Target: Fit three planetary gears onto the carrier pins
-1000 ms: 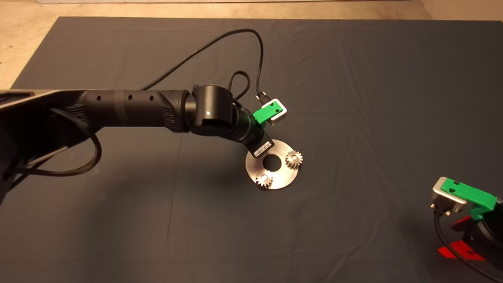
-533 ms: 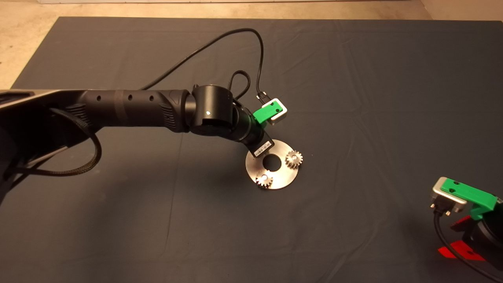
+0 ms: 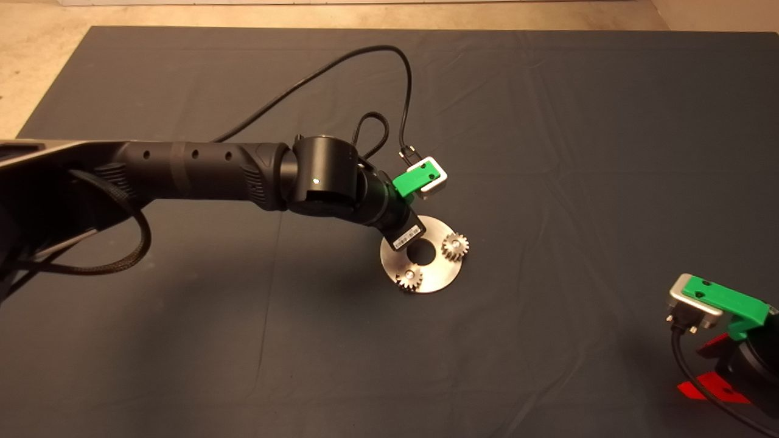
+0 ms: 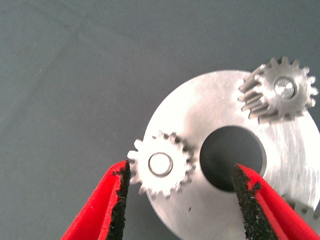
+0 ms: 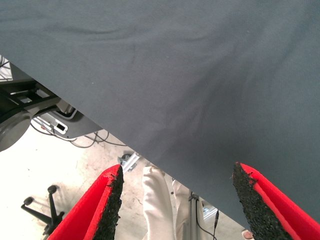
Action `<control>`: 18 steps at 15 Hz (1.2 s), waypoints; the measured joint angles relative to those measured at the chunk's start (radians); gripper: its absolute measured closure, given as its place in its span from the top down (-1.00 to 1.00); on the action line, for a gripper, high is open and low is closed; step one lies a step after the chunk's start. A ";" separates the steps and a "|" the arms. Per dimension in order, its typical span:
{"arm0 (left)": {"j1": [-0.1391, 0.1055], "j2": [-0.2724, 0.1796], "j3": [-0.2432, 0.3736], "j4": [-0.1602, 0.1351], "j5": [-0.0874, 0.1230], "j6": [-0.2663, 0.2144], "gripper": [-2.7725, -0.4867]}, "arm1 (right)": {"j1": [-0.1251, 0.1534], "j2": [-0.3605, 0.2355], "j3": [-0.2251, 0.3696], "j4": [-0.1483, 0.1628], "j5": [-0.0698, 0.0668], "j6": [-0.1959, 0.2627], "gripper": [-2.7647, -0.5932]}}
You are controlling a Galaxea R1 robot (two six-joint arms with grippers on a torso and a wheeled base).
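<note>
A: What do we see first, going by size?

B: We see the dark mat [image 3: 548, 152] covering the bench, and the left arm [image 3: 201, 176] reaching in across it to the middle. At the lower right edge the right hand [image 3: 721, 359] waits, parked.

A: And under the left arm?

B: We find the disc [image 3: 435, 277] lying flat on the mat, shiny, with a big centre hole. The left hand [image 4: 177, 200] hangs right over its far-left part; from above, the wrist hides that part of the disc.

A: How do we read that hand?

B: In the left wrist view its two red fingers [image 4: 102, 210] stand wide apart, and a gear sits between the pads. One pad is just beside a gear's teeth, off the disc's edge, and the other is over the rim of the centre hole. We cannot tell whether the first pad touches the teeth.

A: The right hand?

B: We see its fingers [image 5: 97, 210] spread as well, empty, looking out past the mat's edge to the floor, where a person's legs [image 5: 155, 205] in pale trousers show.

A: And the planetary gears?

B: We count two clearly in the wrist view: one gear [image 4: 161, 164] seated on a carrier pin [image 4: 160, 164] between the left fingers, the pin's end showing in its bore, and a second gear [image 4: 280, 90] on its own pin across the hole. A few teeth of a third gear [image 4: 307, 210] peep out at the edge, behind a finger; we cannot see its pin there.
</note>
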 joint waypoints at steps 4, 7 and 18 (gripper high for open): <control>0.000 -0.070 0.074 0.000 0.003 -0.030 -0.02 | 0.000 0.014 0.000 0.000 0.032 0.000 -0.06; 0.000 -0.108 0.125 0.000 0.045 -0.056 0.03 | 0.000 0.048 0.000 0.001 0.045 0.001 -0.06; -0.090 -0.212 0.401 -0.001 0.257 -0.244 0.25 | 0.097 0.271 -0.003 0.002 0.124 0.133 -0.06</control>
